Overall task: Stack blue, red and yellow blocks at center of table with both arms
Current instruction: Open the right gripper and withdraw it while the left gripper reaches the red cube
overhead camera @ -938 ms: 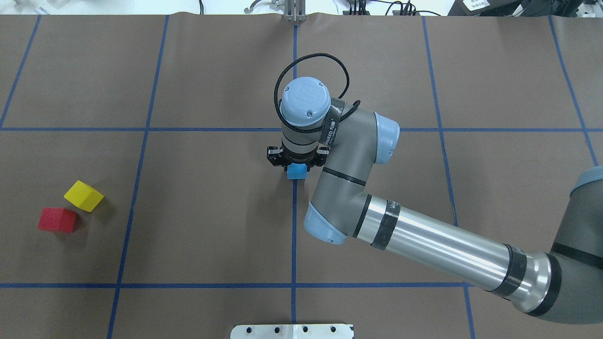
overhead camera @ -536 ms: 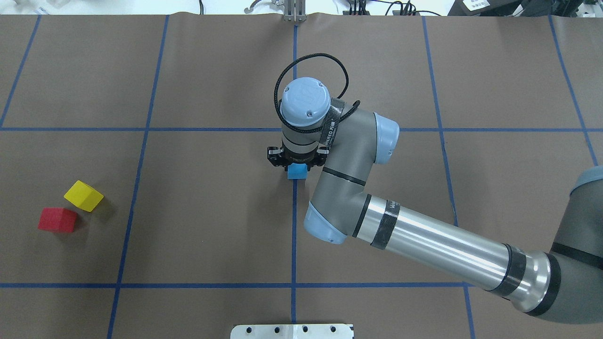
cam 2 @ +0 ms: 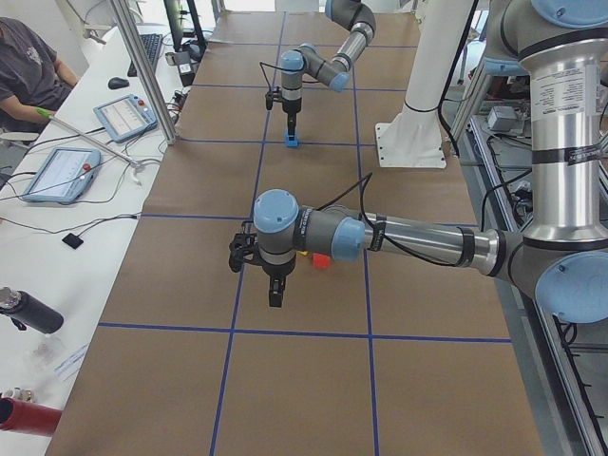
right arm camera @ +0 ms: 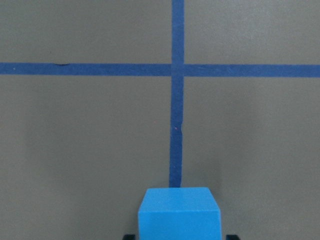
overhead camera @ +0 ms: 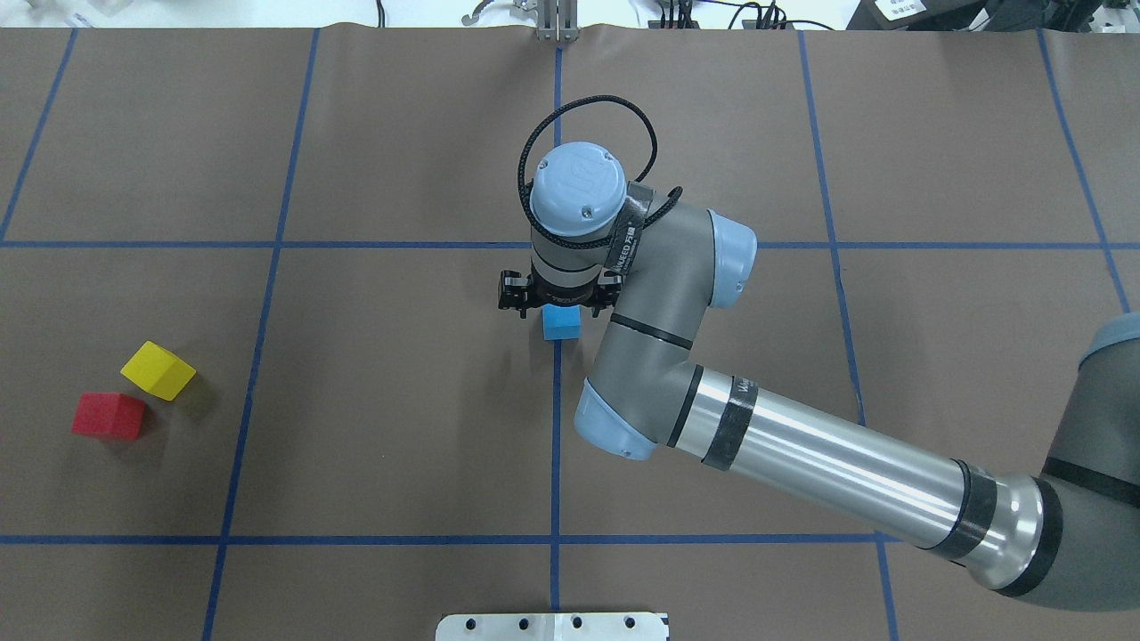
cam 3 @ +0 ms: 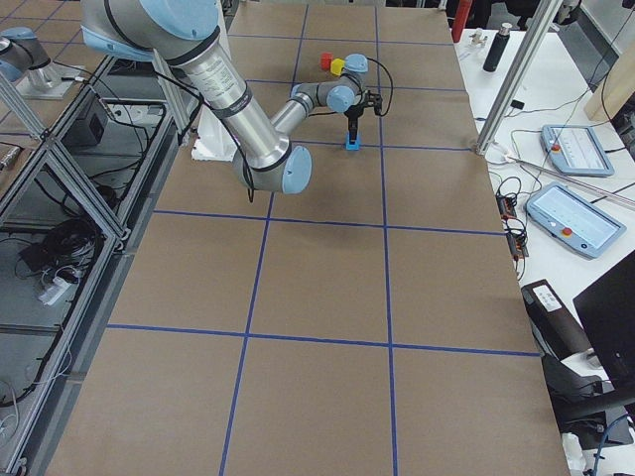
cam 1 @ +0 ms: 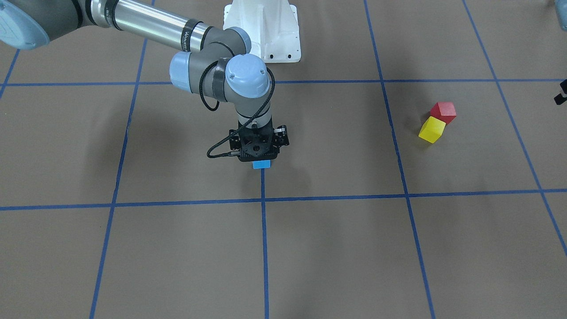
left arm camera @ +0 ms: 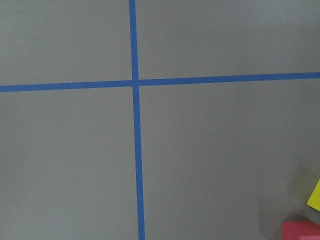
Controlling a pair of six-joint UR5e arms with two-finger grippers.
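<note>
The blue block [overhead camera: 561,322] sits on the table at the centre tape line, also seen in the front view [cam 1: 261,164]. My right gripper [overhead camera: 556,307] hangs straight over it. In the right wrist view the block [right arm camera: 179,212] lies between the two fingertips [right arm camera: 130,236], with a small gap on each side, so the gripper is open. The yellow block [overhead camera: 158,370] and red block [overhead camera: 109,416] lie close together at the table's left. My left gripper [cam 2: 275,296] hovers near them; I cannot tell whether it is open or shut. The left wrist view catches the red block's corner [left arm camera: 300,231].
Brown paper with a blue tape grid [overhead camera: 556,445] covers the table. The robot's white base [cam 1: 262,31] stands at the near edge. Operator tablets [cam 2: 57,171] lie on a side bench.
My right gripper has lifted slightly off the blue block and its body looks wider. More of the block shows, and it has stayed in place. The red and yellow blocks have not moved.
</note>
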